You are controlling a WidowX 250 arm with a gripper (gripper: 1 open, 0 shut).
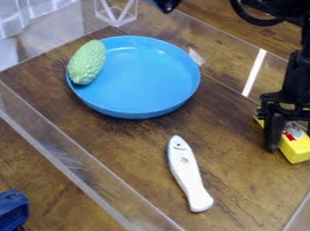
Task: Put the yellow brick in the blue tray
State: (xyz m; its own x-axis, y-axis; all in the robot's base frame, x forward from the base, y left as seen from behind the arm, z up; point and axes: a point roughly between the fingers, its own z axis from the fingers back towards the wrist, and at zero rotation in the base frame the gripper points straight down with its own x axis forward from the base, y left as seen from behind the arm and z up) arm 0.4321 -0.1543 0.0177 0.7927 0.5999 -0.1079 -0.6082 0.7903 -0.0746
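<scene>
Brick (297,146): yellow, with a red-and-white label on top; on the desk (135,161) near the right edge of the view, under the arm's end and outside the tray.
Jaws (288,121): dark, pointing down at the brick, over its upper end and partly hiding it; how far open they are, I cannot tell, nor whether they have hold of the brick or only sit against it.
Arm (308,68): black, coming down along the right edge of the view, with a dark cable (242,12) curving away from its upper part.
Tray (137,76): blue, round and shallow with a raised rim, in the upper left part of the view, well apart from the brick.
Green thing (87,63): oval and bumpy, at the tray's left side, over the rim.
White stick (189,176): long, lying slantwise between the tray and the bottom edge of the view, well apart from the brick; small dark marks at its upper end.
Blue thing (3,211): darker than the tray, in the bottom left corner; what it is, I cannot tell.
</scene>
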